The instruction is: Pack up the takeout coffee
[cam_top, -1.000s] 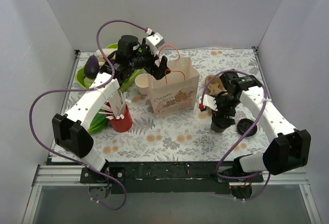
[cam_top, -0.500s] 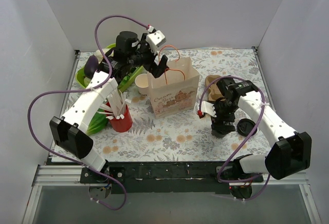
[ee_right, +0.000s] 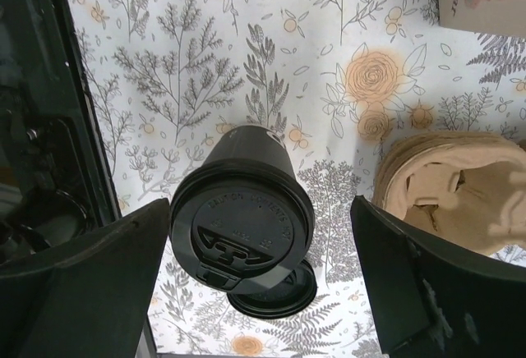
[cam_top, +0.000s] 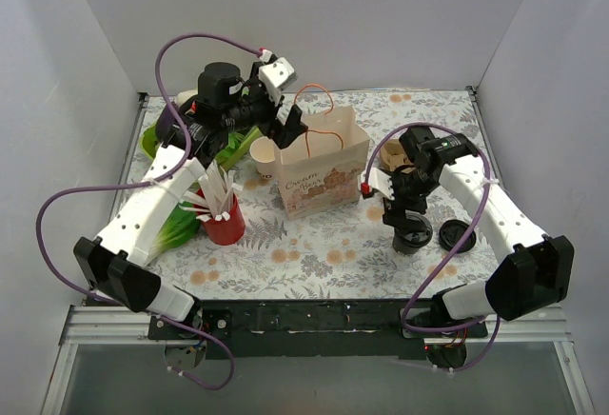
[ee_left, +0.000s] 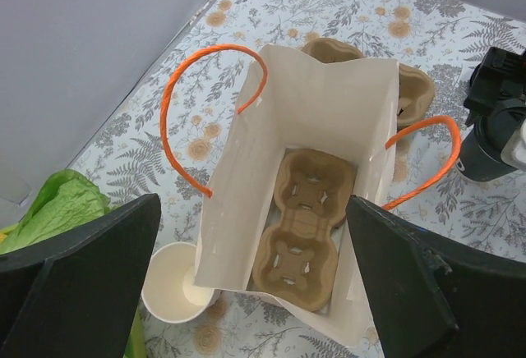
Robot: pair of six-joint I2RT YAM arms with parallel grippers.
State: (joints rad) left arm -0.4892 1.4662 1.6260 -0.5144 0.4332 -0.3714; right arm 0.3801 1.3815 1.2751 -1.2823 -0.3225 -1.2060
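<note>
Both arms shifted: the left swung back over the bag, the right moved only slightly and its jaws widened. Left gripper (cam_top: 288, 129) hangs spread wide above the paper bag (ee_left: 271, 120). The cardboard carrier (ee_left: 304, 218) lies at the bottom, and the holes I can see are empty. Right gripper (cam_top: 407, 217) is spread too, straddling the coffee (ee_right: 242, 218), which stands on the table right of the bag, not pinched. Loose lid (cam_top: 457, 235) sits just beside it. My read: nothing packed yet; grab, lift and seat all remain.
</note>
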